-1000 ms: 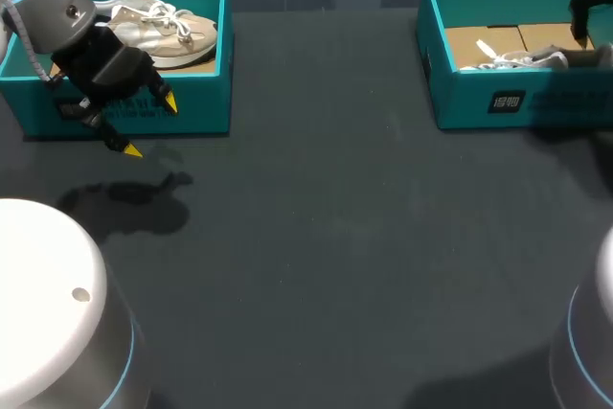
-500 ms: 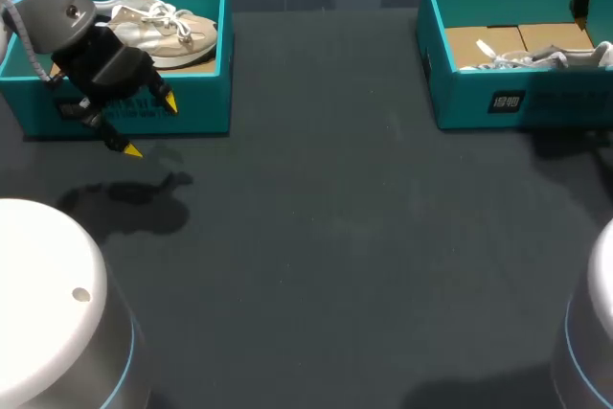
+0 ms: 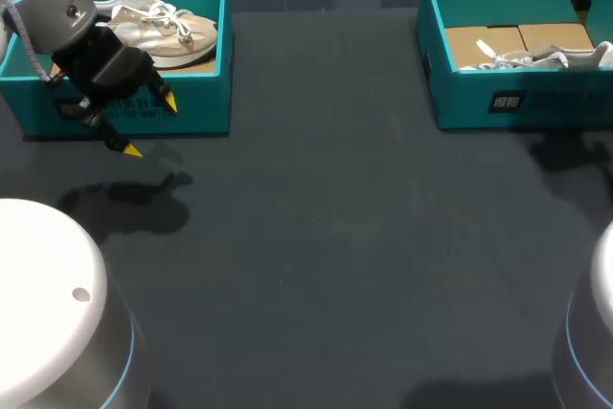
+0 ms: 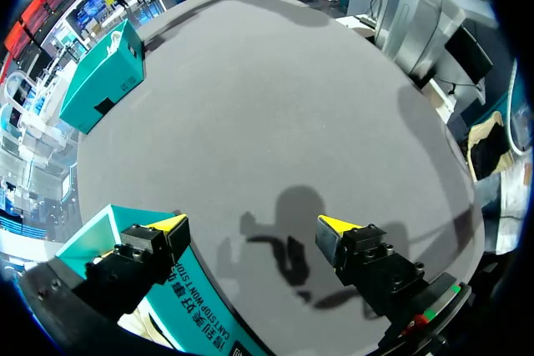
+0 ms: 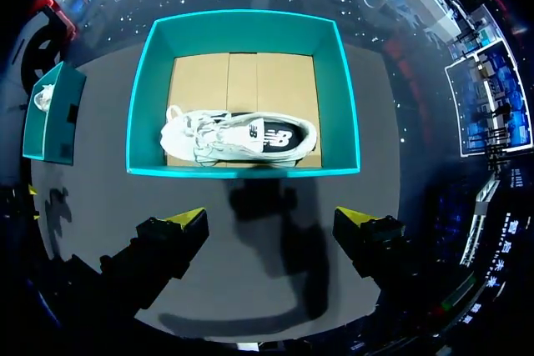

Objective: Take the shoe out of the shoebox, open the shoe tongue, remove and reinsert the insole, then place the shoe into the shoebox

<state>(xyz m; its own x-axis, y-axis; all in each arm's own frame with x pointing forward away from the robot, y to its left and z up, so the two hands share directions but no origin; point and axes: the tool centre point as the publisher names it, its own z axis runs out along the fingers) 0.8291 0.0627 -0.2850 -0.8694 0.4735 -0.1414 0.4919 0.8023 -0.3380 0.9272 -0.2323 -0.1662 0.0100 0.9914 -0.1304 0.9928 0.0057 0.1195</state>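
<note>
Nothing of the task looks done yet. The left gripper point(image 3: 150, 126) hangs just in front of the left shoebox point(image 3: 206, 102), fingers apart and empty, and a beige shoe point(image 3: 163, 28) lies inside that box. Well apart from the left shoebox stands the right shoebox point(image 3: 460, 102) holding a white shoe point(image 5: 242, 139). The right gripper point(image 5: 271, 218) hovers above it, fingers apart, empty. Both front walls carry dark print, and the white shoe has a side logo. Taking out, tongue, insole and return all remain
</note>
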